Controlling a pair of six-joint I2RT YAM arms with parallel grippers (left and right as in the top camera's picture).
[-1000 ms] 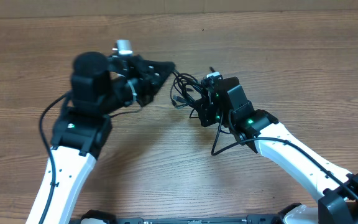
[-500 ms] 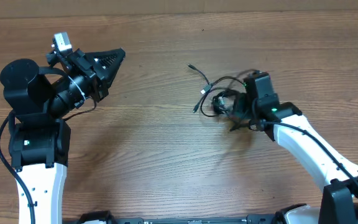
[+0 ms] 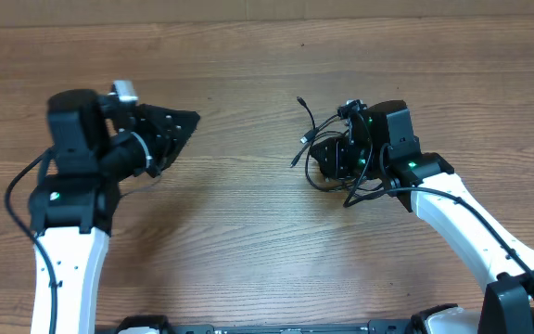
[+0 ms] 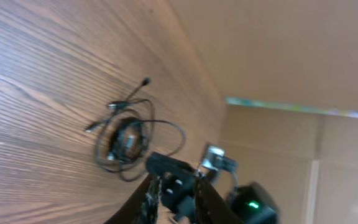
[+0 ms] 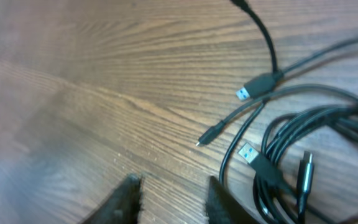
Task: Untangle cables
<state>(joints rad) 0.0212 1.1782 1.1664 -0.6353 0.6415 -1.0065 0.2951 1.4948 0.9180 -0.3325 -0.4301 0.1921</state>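
A wood-grain table [image 3: 248, 232] fills the overhead view, bare but for one small knot of wire, which suits a job that needs room to spread strands apart; both white arms reach in from the near edge. On the left side, the left gripper [image 3: 191, 119] hangs well apart from the work with its nose aimed across the table; its wrist view shows the two fingers only slightly parted with nothing between them, and it looks held off so that the other arm has the knot to itself. Further in on the right side, the right gripper [image 5: 169, 202] hovers above the bundle; its jaws stand a moderate way apart and empty, over bare wood just beside the coil, which I judge to be a pose for choosing a strand rather than for carrying one. The cables [image 3: 327, 153] lie on the table at right of centre, most of them wound in one tight loop under and beside that gripper; a blue-tipped plug [image 5: 248, 93] and a silver plug [image 5: 248, 152] lie free at the coil's edge, likely the easiest ends to take hold of. One loose strand [image 3: 302, 109] trails away toward the far side; beyond it the table ends at a plain tan wall [image 3: 267, 9].
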